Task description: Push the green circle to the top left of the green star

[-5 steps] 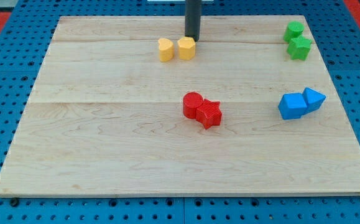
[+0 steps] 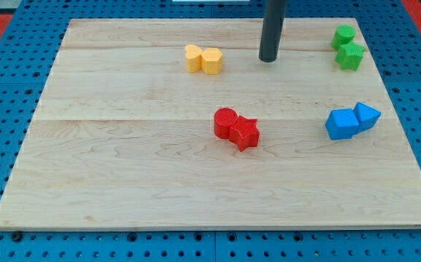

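The green circle (image 2: 344,36) sits near the board's top right corner, touching the green star (image 2: 351,56) just below it. The circle lies above and slightly left of the star. My tip (image 2: 269,60) is down on the board well to the left of both green blocks, about level with the star, touching no block.
Two yellow blocks (image 2: 203,60) sit together left of my tip. A red circle (image 2: 225,121) and a red star (image 2: 245,133) touch at the board's middle. A blue cube (image 2: 340,124) and a blue block (image 2: 367,115) touch at the right. The wooden board (image 2: 123,160) lies on a blue pegboard.
My tip has moved right, from beside the yellow blocks toward the green ones. The right yellow block has shifted left against the other yellow block.
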`<state>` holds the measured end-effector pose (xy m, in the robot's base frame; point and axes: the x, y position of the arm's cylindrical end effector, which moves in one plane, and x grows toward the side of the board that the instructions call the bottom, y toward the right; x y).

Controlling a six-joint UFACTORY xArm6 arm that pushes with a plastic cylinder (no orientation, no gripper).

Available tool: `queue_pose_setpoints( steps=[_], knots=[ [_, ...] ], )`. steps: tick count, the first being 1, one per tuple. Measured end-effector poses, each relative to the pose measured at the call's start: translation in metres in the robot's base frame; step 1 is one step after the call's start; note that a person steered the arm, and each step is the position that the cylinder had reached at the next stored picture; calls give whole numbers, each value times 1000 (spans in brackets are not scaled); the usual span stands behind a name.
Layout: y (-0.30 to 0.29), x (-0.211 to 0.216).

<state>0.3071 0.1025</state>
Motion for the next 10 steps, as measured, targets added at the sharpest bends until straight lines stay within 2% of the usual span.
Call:
queue_pose_setpoints(
  steps=[1, 3, 6, 7, 9, 10],
  knots=[
    [-21, -19],
    [-9, -116],
    [44, -114],
    [82, -116],
    [197, -116],
    [202, -105]
  ],
)
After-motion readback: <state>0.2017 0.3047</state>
